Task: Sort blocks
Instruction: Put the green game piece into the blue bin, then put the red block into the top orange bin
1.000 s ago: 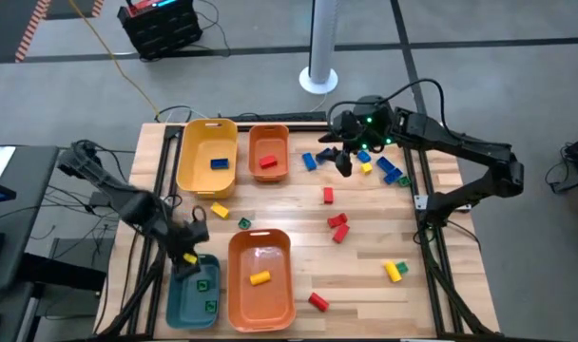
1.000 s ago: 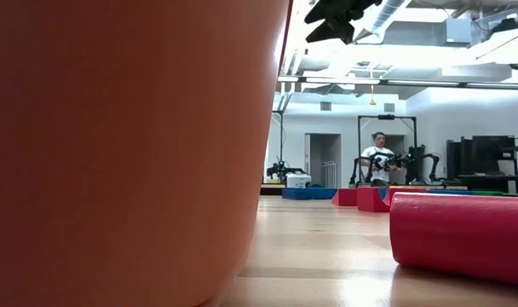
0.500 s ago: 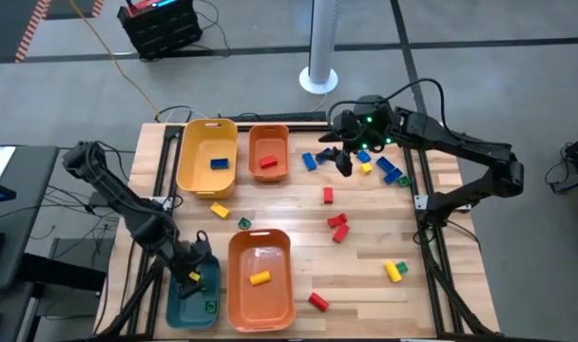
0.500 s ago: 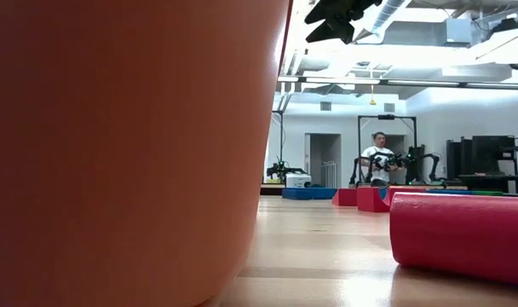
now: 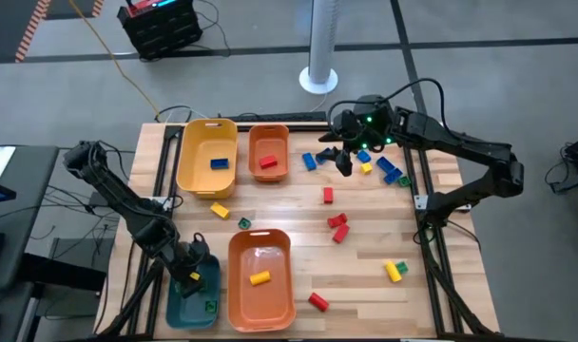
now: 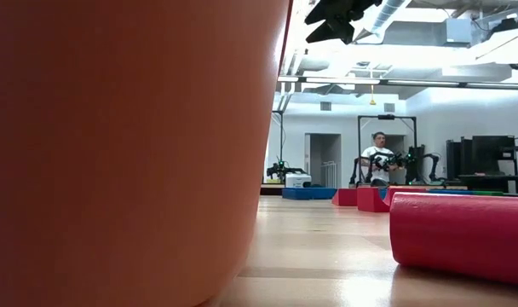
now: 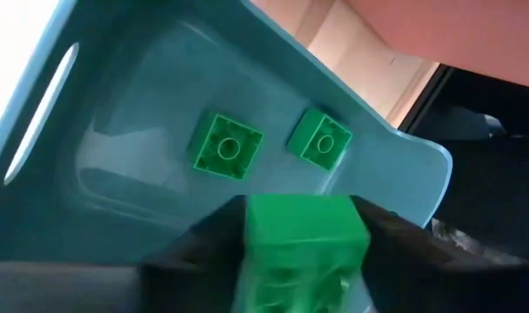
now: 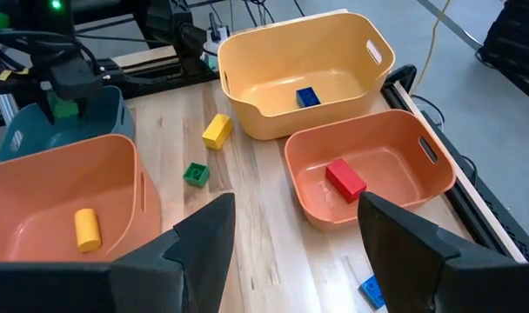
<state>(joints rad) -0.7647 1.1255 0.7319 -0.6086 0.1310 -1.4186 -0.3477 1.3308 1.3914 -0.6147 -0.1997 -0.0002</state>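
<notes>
Hovering over the teal plastic bin (image 5: 188, 302), your left gripper (image 7: 304, 252) pinches a green plastic brick (image 7: 305, 243), its long axis running out along the fingers toward two green square bricks (image 7: 227, 147) lying flat inside. Your right gripper (image 5: 343, 163), fingers spread, hangs above scattered blue bricks (image 5: 310, 161).

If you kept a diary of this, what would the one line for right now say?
left claw shut on green block over teal bin | two green blocks inside | right claw open, waiting at far edge
</notes>
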